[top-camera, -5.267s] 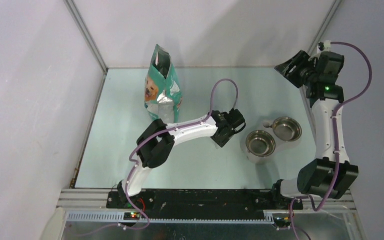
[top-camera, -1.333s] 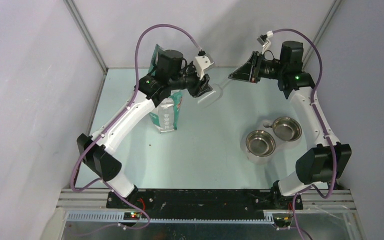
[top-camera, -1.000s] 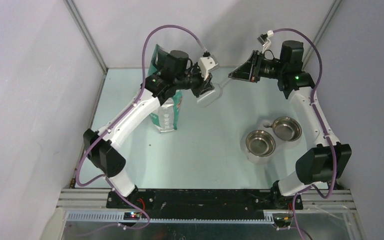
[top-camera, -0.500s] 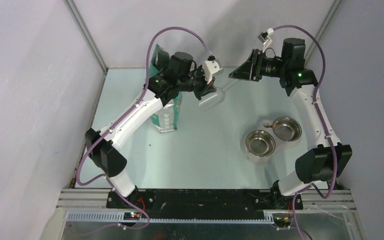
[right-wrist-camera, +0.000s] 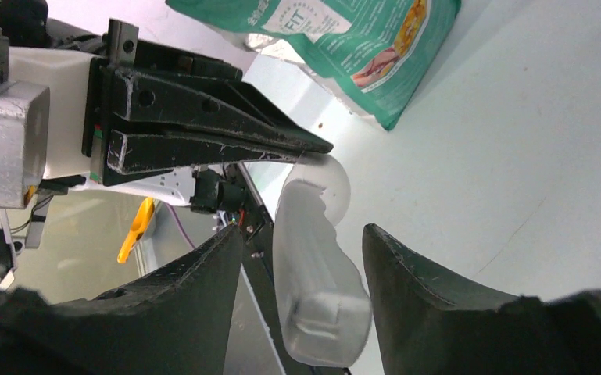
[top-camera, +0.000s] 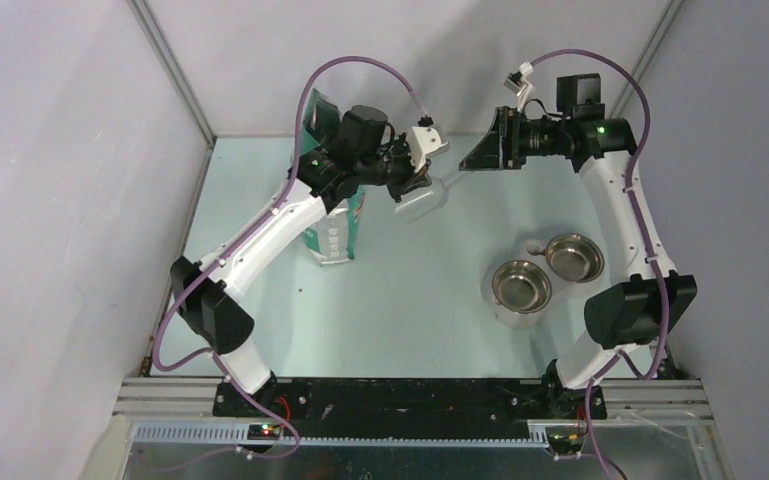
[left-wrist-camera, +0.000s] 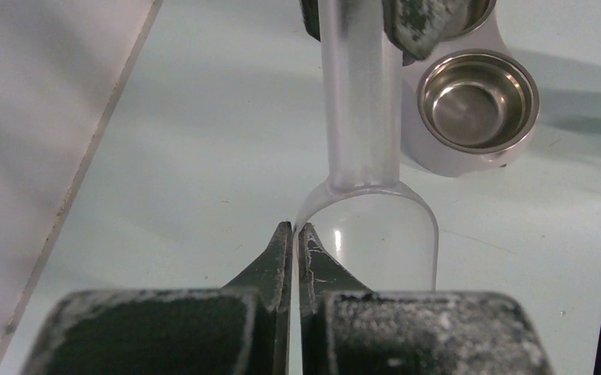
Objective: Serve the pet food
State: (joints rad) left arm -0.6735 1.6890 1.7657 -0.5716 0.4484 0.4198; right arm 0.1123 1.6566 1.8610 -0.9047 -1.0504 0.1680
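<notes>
The left gripper [left-wrist-camera: 293, 228] has its two black fingers pressed together, pinching the thin rim of the clear scoop [left-wrist-camera: 375, 242] at the bowl end; in the left wrist view the scoop's wall runs down between the fingertips. The right gripper [right-wrist-camera: 301, 230] stands spread, one finger on each side of the scoop's handle with a gap showing on both sides in the right wrist view, so it does not grip it. In the top view the two grippers meet nose to nose at upper centre, the scoop [top-camera: 422, 205] hanging between them above the pale green table [top-camera: 410, 330]. Just behind the left arm, in the upper left of the table, stands the teal-green bag [top-camera: 332, 230], largely hidden by the arm. In the right wrist view the bag [right-wrist-camera: 344, 39] fills the top of the frame, and a white round label on it reads "FIT"; the smaller print around it is too fine to read. Well apart, at the right of the table, two steel bowls [top-camera: 497, 285] [top-camera: 574, 257] sit side by side in a light holder [top-camera: 505, 312], their insides showing bare steel. The pet food itself shows in no view, and whether it lies in the bag cannot be told.
</notes>
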